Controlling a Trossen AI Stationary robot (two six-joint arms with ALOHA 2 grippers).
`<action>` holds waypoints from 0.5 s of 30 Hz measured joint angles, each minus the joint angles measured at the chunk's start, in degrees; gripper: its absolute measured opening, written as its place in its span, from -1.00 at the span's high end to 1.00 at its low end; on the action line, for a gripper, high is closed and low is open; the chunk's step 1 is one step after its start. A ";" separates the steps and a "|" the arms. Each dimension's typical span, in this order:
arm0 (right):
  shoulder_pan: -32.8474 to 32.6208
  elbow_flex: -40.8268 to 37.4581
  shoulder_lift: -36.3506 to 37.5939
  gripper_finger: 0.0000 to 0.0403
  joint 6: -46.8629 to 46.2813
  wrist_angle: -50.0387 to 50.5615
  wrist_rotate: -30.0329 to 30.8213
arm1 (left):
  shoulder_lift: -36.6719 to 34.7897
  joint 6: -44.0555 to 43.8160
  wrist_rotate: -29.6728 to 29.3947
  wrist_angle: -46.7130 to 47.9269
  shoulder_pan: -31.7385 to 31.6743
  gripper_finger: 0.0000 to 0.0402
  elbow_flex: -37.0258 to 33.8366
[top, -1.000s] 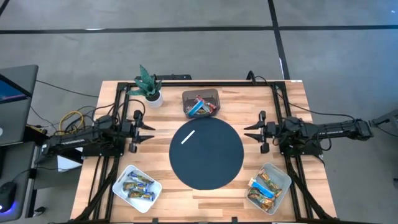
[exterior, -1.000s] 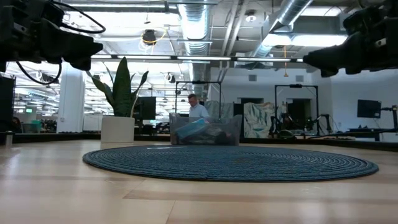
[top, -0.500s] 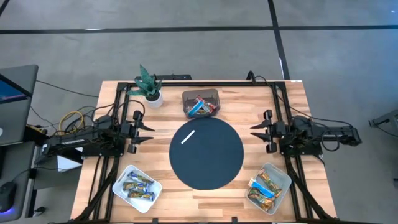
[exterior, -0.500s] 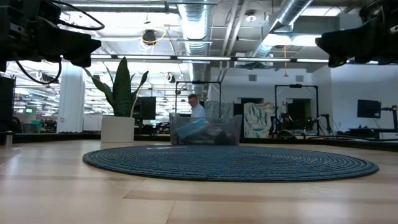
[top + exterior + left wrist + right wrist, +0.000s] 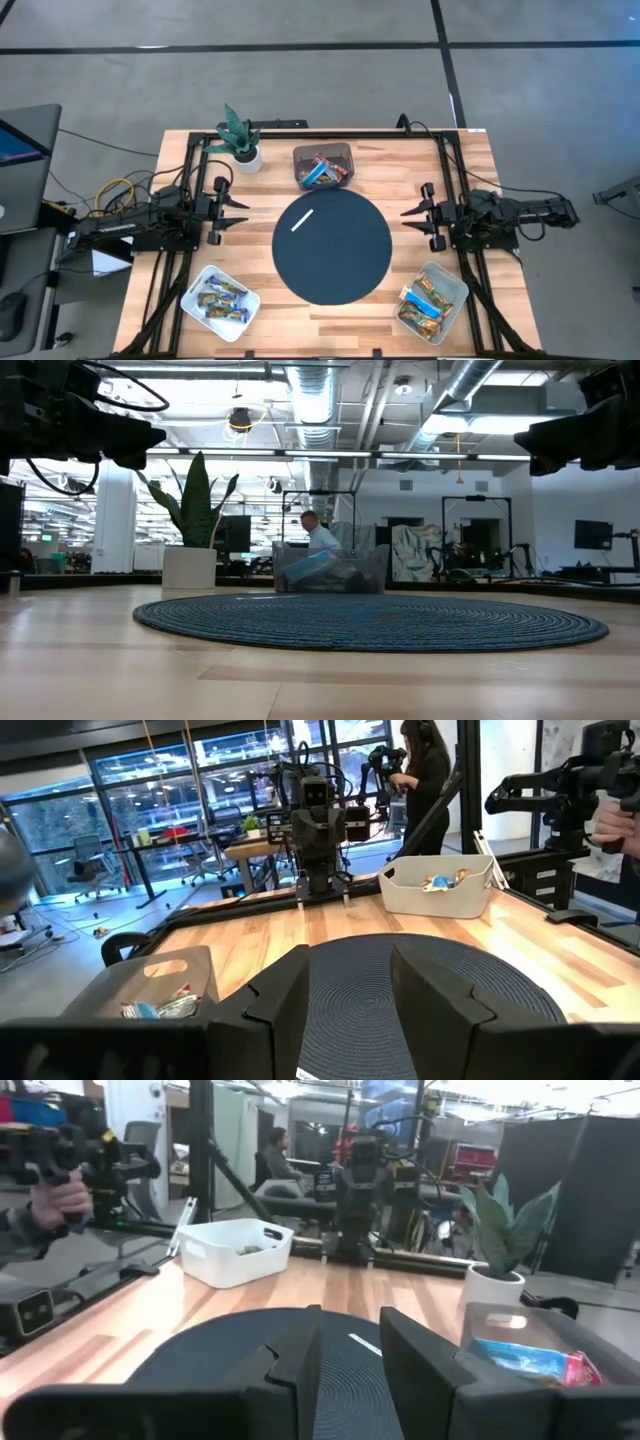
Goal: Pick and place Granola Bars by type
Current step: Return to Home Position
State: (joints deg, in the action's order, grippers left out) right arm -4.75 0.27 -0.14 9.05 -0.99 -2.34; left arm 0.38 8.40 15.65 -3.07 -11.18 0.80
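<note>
Granola Bars lie in three bins: a mixed lot in the dark bin at the far middle, blue-and-gold ones in the white bin at the near left, and mostly orange-brown ones in the greyish bin at the near right. My left gripper hangs level at the left edge of the round dark mat, open and empty. My right gripper hangs level at the mat's right edge, also open and empty. In the wrist views, only the mat and a white stick on it show between the fingers of the left gripper and the right gripper.
A thin white stick lies on the mat's far left part. A potted plant stands at the far left. Black frame rails run along the table's far, left and right sides. People show in the room beyond.
My right arm has folded back toward its base at the table's right edge. Its gripper has drawn a little toward that edge, away from the mat, and its fingers stay apart. The left arm and the bins have kept still.
</note>
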 joint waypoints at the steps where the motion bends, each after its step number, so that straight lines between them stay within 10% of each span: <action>1: -0.19 0.00 0.00 0.51 0.01 0.09 0.61 | 0.00 0.01 -0.01 0.01 0.00 0.32 0.00; 15: -0.35 0.00 -0.24 0.51 -0.01 0.26 2.68 | 0.00 -3.03 -2.57 0.39 0.00 0.32 0.07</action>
State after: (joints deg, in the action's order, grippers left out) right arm -5.10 0.27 -0.38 9.04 -0.73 0.33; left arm 0.38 5.37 13.08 -2.68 -11.18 0.86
